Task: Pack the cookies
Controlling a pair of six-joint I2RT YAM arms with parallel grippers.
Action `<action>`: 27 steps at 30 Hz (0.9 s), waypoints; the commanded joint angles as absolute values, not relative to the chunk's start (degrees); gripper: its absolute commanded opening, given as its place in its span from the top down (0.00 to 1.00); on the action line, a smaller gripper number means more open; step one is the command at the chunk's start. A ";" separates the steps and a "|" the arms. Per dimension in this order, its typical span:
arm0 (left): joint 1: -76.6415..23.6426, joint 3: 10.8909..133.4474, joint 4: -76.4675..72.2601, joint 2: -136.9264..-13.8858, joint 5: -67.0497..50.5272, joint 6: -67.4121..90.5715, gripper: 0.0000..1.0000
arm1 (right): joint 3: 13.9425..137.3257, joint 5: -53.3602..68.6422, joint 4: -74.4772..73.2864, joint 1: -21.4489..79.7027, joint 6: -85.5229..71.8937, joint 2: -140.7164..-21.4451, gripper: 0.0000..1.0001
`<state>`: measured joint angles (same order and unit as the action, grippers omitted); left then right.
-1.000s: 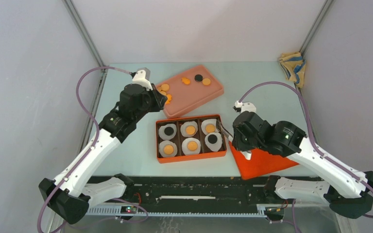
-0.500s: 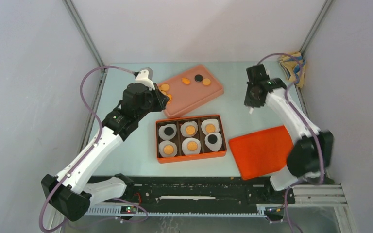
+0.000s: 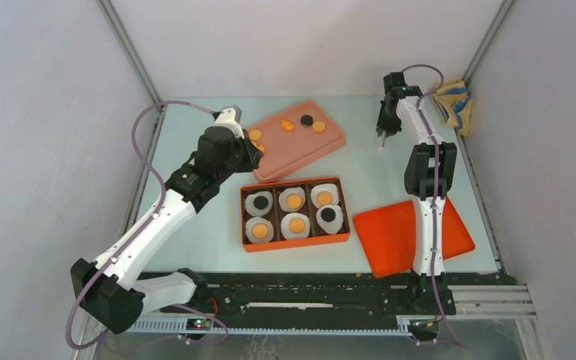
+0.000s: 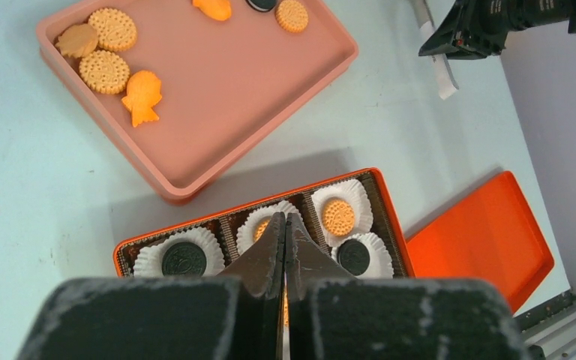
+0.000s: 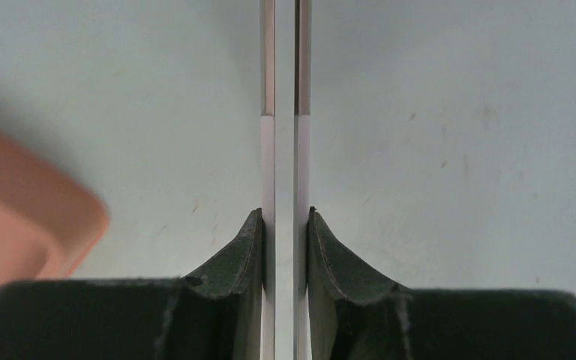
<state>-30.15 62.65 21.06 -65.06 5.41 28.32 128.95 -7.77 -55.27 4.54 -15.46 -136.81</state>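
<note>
Six cookies sit in white paper cups in the orange box (image 3: 244,217), several orange (image 3: 294,201) and two black (image 3: 329,214). More cookies (image 3: 255,135) lie on the pink tray (image 3: 300,150), also seen in the left wrist view (image 4: 114,28). My left gripper (image 3: 253,156) is shut and empty, above the gap between tray and box (image 4: 195,227); its fingertips (image 4: 274,232) touch. My right gripper (image 3: 382,133) is at the back, right of the tray, shut on white tweezers (image 5: 268,150) that point down at the table.
An orange lid (image 3: 409,236) lies flat at the front right, beside the box. A folded cloth (image 3: 451,101) sits in the back right corner. The tray's corner (image 5: 22,217) shows left of the tweezers. Walls and frame posts close in the table's sides.
My right arm swung from beside the box's right end, over the lid, to the back of the table, right of the tray. My left arm shifted slightly.
</note>
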 commanded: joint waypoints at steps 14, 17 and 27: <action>-30.50 62.38 18.29 -68.64 3.05 28.91 1.00 | 109.38 -5.85 -55.84 1.19 -13.19 -120.17 0.40; -30.49 62.47 18.00 -68.79 2.77 28.92 1.00 | 100.82 -7.38 -55.34 4.12 -13.41 -111.04 0.39; -30.76 62.91 17.49 -69.52 0.94 29.48 1.00 | 67.99 -5.14 -50.79 15.00 -20.76 -93.00 0.94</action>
